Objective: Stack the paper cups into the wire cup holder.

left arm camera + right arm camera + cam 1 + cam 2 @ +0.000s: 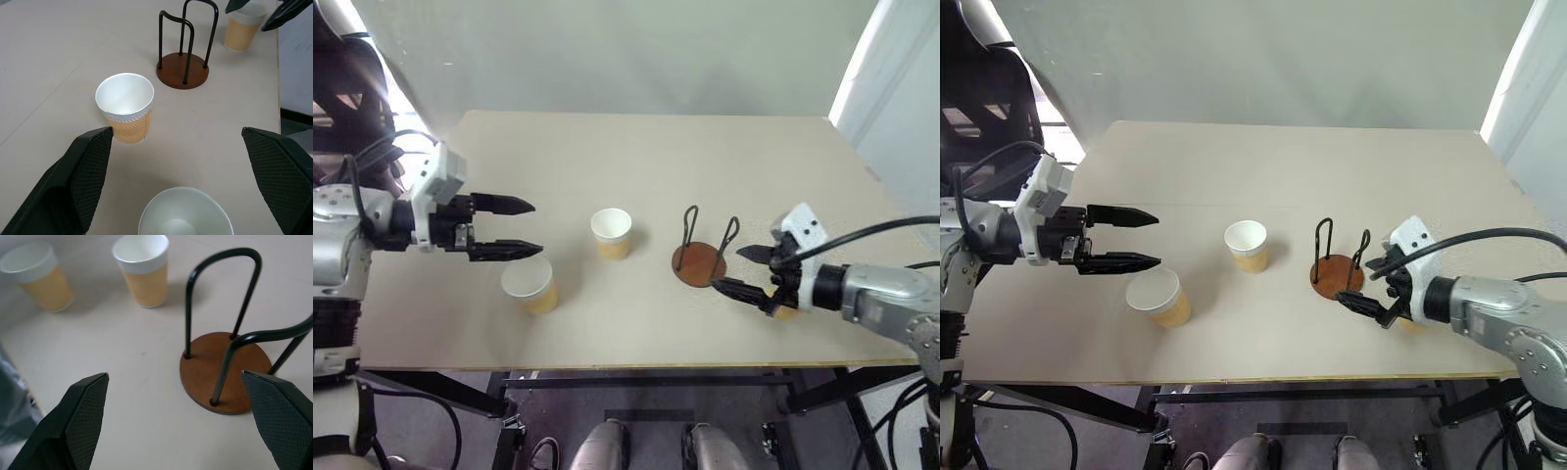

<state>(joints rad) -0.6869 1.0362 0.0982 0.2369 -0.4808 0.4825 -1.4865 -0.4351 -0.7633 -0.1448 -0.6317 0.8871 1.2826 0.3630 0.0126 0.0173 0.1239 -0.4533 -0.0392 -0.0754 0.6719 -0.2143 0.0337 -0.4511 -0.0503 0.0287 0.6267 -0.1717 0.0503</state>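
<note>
On the table [607,157], you have nothing stacked yet: the wire cup holder [699,262] stands empty, three paper cups [612,233] sit apart around it, and left gripper [517,227] and right gripper [744,269] gape empty.

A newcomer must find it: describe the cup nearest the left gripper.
On the tan table, look beside the robot's left gripper. The paper cup stands upright just below its open jaws, nearer the table's front edge than the middle cup.
</note>
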